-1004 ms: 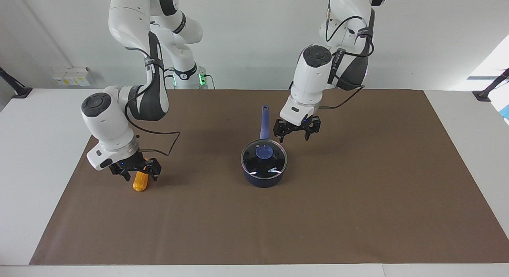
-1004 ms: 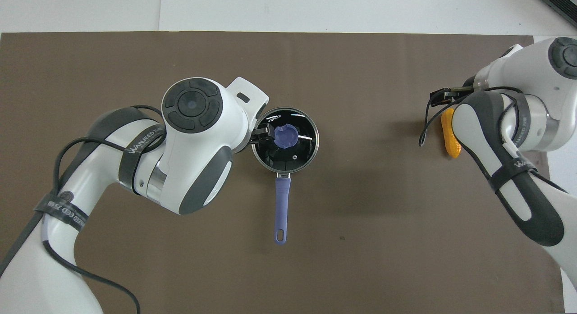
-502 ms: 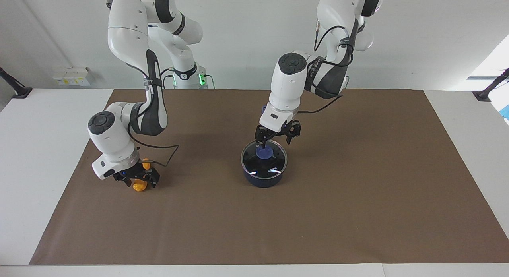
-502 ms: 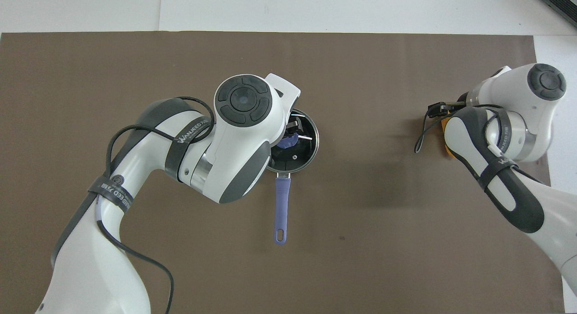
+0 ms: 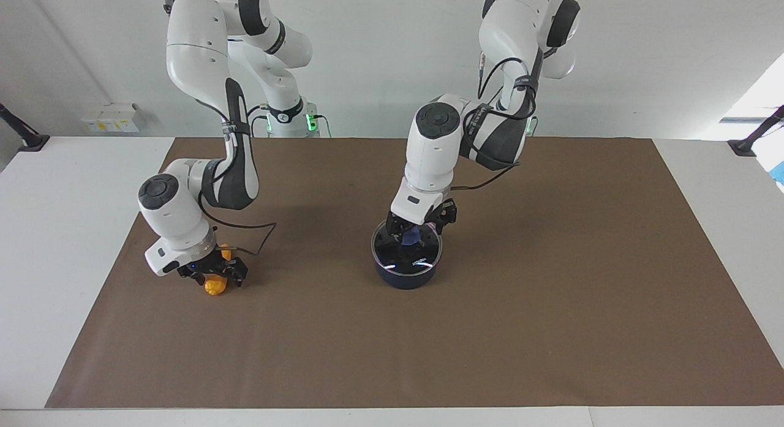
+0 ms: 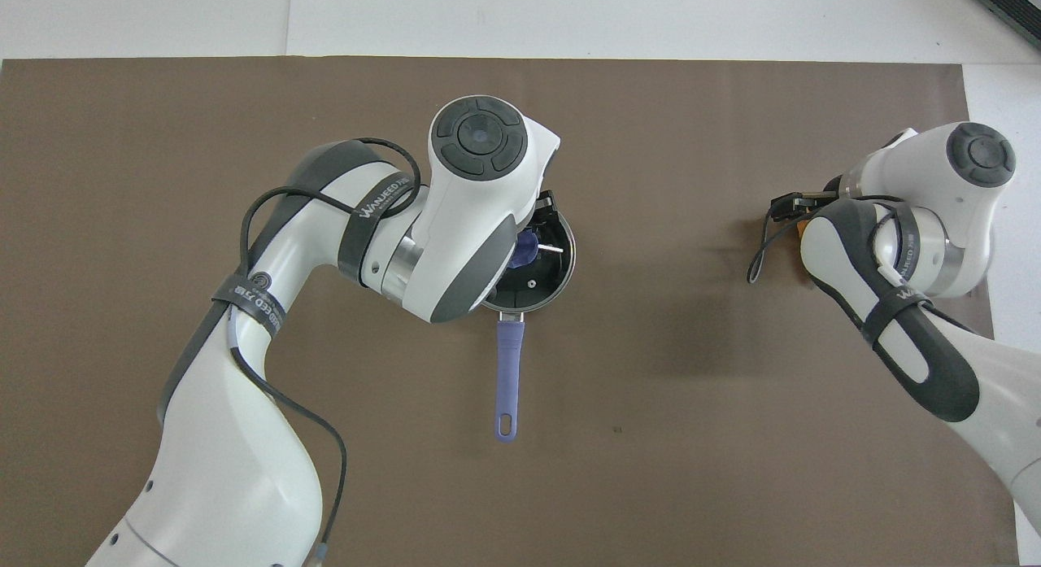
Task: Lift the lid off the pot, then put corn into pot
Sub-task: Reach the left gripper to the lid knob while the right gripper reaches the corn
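over the last second, moved across from the pot's rim and a little down onto the lid (image 5: 407, 251): left gripper (image 5: 418, 226), fingers spread either side of the blue knob (image 5: 412, 236), not yet seen to pinch it. lid seated on the pot (image 5: 404, 276), at mid-mat. read as the lid grasp about to close, with the lift to follow.

toward the right arm's end, lowered onto the corn (image 5: 215, 286): right gripper (image 5: 211, 272), fingers straddling the cob on the mat (image 5: 551, 292); whether clamped or merely around it, could not be told. cob seemingly on the mat, so probably a pickup timed to follow the lid's removal.

for room: pot handle pointed toward the robots, under the left arm in the overhead view, away from the lid's upward path. bare mat on every side of the pot for setting the lid down. corn close to the mat's edge at the right arm's end, with an unobstructed run of mat between it and the pot.
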Robot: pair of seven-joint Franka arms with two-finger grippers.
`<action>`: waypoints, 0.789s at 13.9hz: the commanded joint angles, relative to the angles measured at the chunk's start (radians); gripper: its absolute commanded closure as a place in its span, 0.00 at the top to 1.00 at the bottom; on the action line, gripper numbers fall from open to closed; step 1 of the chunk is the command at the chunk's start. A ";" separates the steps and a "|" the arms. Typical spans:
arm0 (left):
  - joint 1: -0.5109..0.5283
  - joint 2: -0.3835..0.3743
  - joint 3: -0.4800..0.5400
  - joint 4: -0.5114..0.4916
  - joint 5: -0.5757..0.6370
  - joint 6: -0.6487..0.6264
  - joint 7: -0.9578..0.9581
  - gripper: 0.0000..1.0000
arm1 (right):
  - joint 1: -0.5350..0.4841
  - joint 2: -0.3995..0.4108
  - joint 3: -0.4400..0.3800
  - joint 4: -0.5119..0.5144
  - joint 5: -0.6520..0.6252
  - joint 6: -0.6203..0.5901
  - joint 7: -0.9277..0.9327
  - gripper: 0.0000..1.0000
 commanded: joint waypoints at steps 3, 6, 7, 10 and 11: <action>-0.027 0.047 0.019 0.075 0.019 -0.040 -0.022 1.00 | -0.009 -0.023 0.006 -0.030 -0.001 0.007 -0.051 0.00; -0.034 0.041 0.015 0.069 0.034 -0.069 -0.022 1.00 | -0.010 -0.023 0.005 -0.027 -0.004 0.002 -0.053 0.00; -0.039 0.038 0.015 0.069 0.045 -0.073 -0.022 1.00 | -0.010 -0.023 0.006 -0.027 -0.006 0.002 -0.053 0.00; -0.070 0.041 0.012 0.058 0.074 -0.073 -0.022 1.00 | -0.013 -0.021 0.006 -0.005 -0.042 -0.017 -0.056 0.00; -0.070 0.040 0.012 0.055 0.073 -0.074 -0.022 1.00 | -0.013 -0.020 0.006 0.016 -0.052 -0.034 -0.055 0.00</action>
